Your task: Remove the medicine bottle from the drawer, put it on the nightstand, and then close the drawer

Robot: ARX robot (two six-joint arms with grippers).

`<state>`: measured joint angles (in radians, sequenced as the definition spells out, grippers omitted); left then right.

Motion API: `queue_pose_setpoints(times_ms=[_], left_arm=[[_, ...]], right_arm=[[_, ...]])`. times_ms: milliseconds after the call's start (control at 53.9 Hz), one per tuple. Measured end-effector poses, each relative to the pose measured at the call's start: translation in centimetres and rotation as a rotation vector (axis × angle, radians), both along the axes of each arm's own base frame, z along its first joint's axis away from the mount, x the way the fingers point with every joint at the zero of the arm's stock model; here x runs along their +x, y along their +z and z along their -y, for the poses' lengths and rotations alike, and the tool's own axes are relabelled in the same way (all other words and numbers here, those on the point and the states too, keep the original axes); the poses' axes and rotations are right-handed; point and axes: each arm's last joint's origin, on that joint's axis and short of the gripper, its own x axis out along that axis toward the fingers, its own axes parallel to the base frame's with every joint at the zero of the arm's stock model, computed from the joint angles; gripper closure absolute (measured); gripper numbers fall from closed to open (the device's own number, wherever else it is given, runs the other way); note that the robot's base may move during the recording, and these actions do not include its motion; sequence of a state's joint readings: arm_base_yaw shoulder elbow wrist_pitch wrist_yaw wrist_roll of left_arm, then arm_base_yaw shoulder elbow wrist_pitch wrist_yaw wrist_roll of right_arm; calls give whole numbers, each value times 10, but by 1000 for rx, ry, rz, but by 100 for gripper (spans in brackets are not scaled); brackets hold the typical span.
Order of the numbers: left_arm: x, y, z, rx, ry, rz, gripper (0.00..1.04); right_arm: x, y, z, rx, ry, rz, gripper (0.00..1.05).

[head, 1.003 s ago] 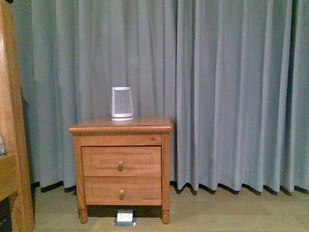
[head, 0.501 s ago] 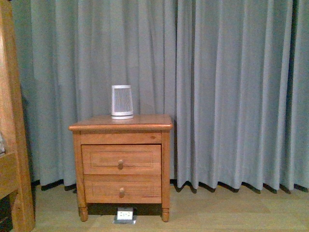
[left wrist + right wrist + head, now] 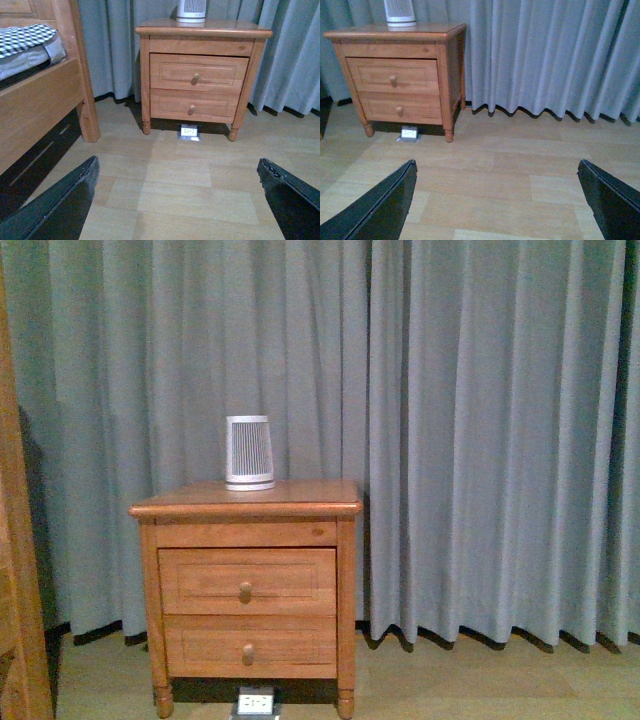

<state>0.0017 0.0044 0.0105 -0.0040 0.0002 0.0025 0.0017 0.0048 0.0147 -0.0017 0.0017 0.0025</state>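
The orange-brown nightstand (image 3: 245, 502) stands against the grey curtain. It also shows in the left wrist view (image 3: 202, 29) and the right wrist view (image 3: 395, 33). Its upper drawer (image 3: 246, 580) is shut, with one round knob; it also shows in the wrist views (image 3: 197, 72) (image 3: 392, 75). The medicine bottle is hidden. My left gripper (image 3: 177, 200) is open and empty above the floor, well short of the nightstand. My right gripper (image 3: 495, 200) is open and empty, off to the nightstand's right. Neither arm shows in the front view.
A white ribbed tapered cylinder (image 3: 249, 452) stands on the nightstand's top. The lower drawer (image 3: 248, 646) is shut. A small white and grey box (image 3: 255, 703) lies on the floor under the nightstand. A wooden bed frame (image 3: 42, 105) is at the left. Grey curtain (image 3: 480, 440) hangs behind.
The front view has shifted: the nightstand now appears a little larger and lower in the picture, and the bed frame has slid toward the left edge. Drawers stay shut.
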Motion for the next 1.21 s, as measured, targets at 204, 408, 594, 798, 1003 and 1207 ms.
queue_pose_setpoints(times_ms=[204, 408, 594, 798, 1003, 1207], left_arm=[[0, 0, 0, 0, 0, 0, 7], [0, 0, 0, 0, 0, 0, 7], [0, 0, 0, 0, -1, 1, 7], [0, 0, 0, 0, 0, 1, 7], [0, 0, 0, 0, -2, 1, 7], [11, -7, 0, -315, 62, -127, 7]], right_arm=[[0, 0, 0, 0, 2, 0, 7], [0, 0, 0, 0, 2, 0, 7], [0, 0, 0, 0, 2, 0, 7], [0, 0, 0, 0, 2, 0, 7], [0, 0, 0, 0, 2, 0, 7], [0, 0, 0, 0, 2, 0, 7]])
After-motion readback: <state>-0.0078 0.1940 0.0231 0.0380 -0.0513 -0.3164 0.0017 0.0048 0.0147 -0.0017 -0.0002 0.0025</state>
